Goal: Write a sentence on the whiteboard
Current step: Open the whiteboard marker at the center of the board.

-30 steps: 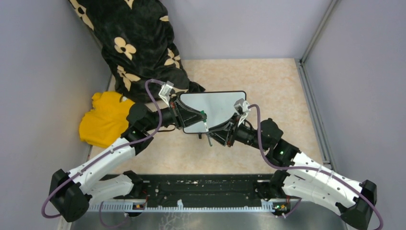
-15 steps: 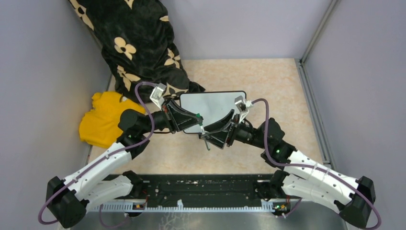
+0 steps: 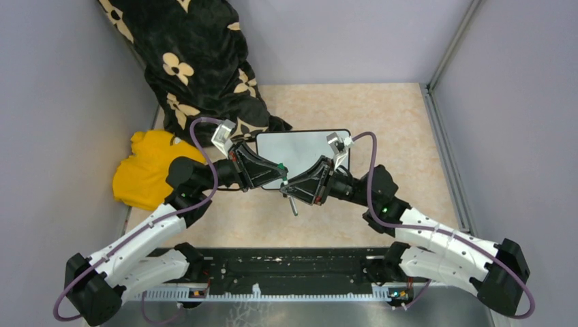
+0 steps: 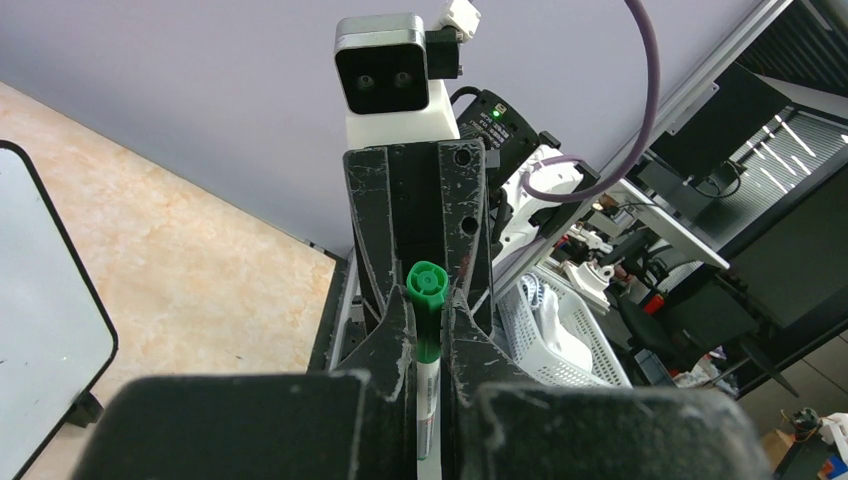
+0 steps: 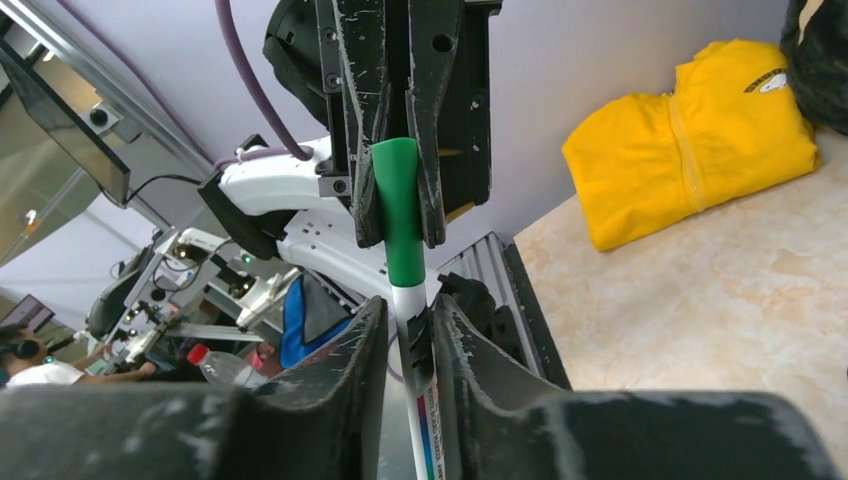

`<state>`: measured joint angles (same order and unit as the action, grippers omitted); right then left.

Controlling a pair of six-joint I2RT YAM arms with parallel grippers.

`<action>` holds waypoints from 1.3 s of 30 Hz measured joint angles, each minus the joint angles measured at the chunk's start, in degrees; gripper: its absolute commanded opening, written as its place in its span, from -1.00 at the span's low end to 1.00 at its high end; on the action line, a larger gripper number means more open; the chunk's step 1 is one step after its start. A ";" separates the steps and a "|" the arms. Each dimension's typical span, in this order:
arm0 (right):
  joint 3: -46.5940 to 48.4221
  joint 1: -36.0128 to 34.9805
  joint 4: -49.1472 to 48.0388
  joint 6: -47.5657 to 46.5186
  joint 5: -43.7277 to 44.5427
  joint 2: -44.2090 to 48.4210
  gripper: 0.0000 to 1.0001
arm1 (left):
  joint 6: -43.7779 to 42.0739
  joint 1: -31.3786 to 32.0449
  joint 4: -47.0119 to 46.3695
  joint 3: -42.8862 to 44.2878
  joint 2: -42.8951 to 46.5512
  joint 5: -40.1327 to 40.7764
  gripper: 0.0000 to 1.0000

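Note:
The whiteboard [image 3: 305,151] lies flat mid-table, white with a thin black frame. Its surface looks blank and no sentence shows on it. Its corner also shows in the left wrist view [image 4: 45,310]. A marker with a green cap [image 4: 427,300] is held between both grippers over the board's near left corner. My left gripper [image 3: 276,169] [image 4: 428,305] is shut on the green cap. My right gripper [image 3: 293,185] [image 5: 410,325] is shut on the marker's white body [image 5: 412,320], facing the left one tip to tip. The marker's tail end [image 3: 292,206] sticks out below.
A black blanket with cream flowers [image 3: 198,61] is heaped at the back left. A yellow garment [image 3: 146,170] lies at the left wall, also in the right wrist view [image 5: 690,150]. Grey walls close three sides; a metal rail [image 3: 443,150] runs along the right.
The right gripper has moved left with the marker and the left gripper, which drew back left and a little nearer. The two now hold the marker together.

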<state>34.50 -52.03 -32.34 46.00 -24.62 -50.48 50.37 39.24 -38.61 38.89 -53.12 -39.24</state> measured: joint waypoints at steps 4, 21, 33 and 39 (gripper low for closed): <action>-0.09 0.02 -0.59 0.74 -0.33 -0.33 -0.93 | 0.00 0.00 0.09 0.00 0.22 0.02 -1.00; -6.86 -0.35 1.01 -0.61 4.04 7.93 -1.00 | 0.44 2.27 8.39 -0.02 1.49 3.85 -1.00; -9.09 -0.35 11.17 -2.80 5.33 13.94 -1.00 | -2.45 0.24 14.38 1.62 8.59 21.84 -1.00; -6.19 -0.35 27.63 -9.25 15.26 20.11 -1.00 | -12.46 0.24 40.11 7.65 10.75 43.95 -1.00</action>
<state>28.32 -52.38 -4.71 36.75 -9.37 -30.37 37.91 39.48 1.50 46.54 -42.37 4.71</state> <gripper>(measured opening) 0.051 0.047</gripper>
